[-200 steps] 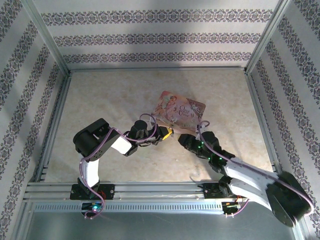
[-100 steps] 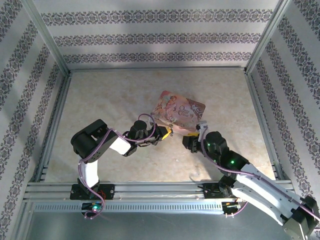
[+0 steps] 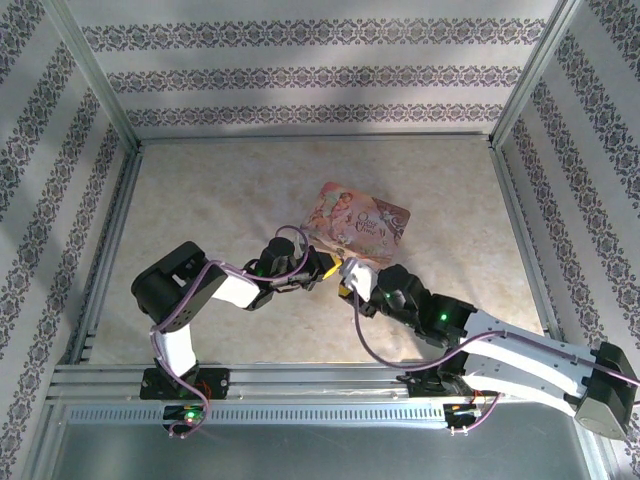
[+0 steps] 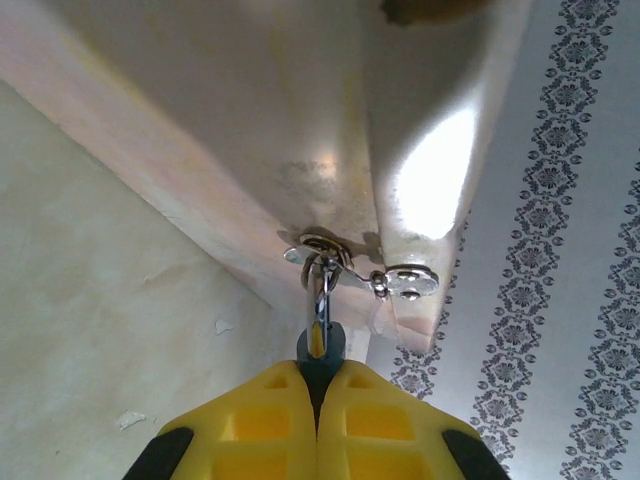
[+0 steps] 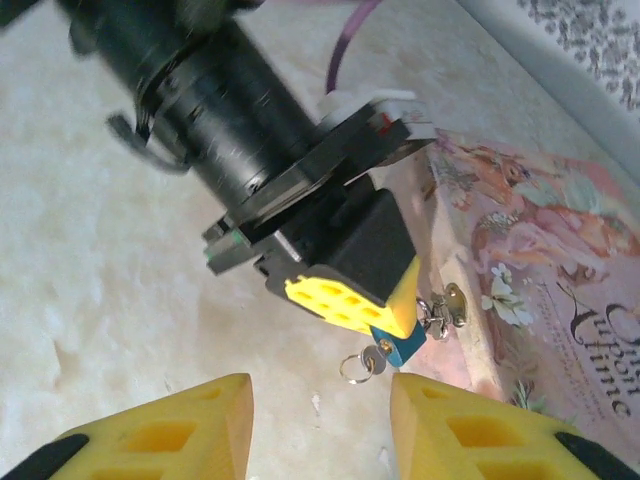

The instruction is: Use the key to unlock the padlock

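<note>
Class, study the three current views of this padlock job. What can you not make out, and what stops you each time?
- Left wrist view: the padlock body is hidden between the shut fingers of the left gripper; its shackle shows.
- Right wrist view: the key is too small to tell whether it has turned.
- Right wrist view: the pink tin is cut off by the right edge.
- Top view: the padlock is too small and is covered by the fingers.

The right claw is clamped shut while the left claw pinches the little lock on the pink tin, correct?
No: the right claw is open, its yellow fingers spread apart, as the right wrist view shows. The left claw does pinch the padlock at the pink tin.
</note>
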Available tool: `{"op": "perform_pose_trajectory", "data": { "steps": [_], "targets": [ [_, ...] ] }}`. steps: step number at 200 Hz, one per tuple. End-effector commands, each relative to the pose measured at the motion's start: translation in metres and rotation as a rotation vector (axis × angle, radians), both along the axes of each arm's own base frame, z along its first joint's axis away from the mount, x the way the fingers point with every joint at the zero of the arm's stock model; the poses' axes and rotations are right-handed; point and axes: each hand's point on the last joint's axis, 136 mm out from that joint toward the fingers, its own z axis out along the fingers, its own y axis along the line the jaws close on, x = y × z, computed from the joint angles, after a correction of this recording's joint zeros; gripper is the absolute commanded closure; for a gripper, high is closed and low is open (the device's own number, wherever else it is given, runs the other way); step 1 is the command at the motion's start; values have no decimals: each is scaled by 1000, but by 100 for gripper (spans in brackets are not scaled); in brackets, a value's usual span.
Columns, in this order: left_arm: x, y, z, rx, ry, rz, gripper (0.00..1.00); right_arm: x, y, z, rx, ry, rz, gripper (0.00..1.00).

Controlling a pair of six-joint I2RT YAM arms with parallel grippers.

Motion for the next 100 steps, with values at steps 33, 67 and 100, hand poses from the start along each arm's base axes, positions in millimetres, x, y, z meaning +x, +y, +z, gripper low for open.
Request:
{"op": "perform_pose_trajectory", "data": {
  "steps": [33,67,100],
  "targets": [
    [2,-3,26,-19,-77,-4,100,0,2,-24,-175,-207,95,54],
    [1,-3,27,-19,-79,-4,100,6,5,-37,-236,-239,77,60],
    [1,-6,28,-22,-77,-4,100,19,3,-43,-291,-279,28,64]
  ]
}}
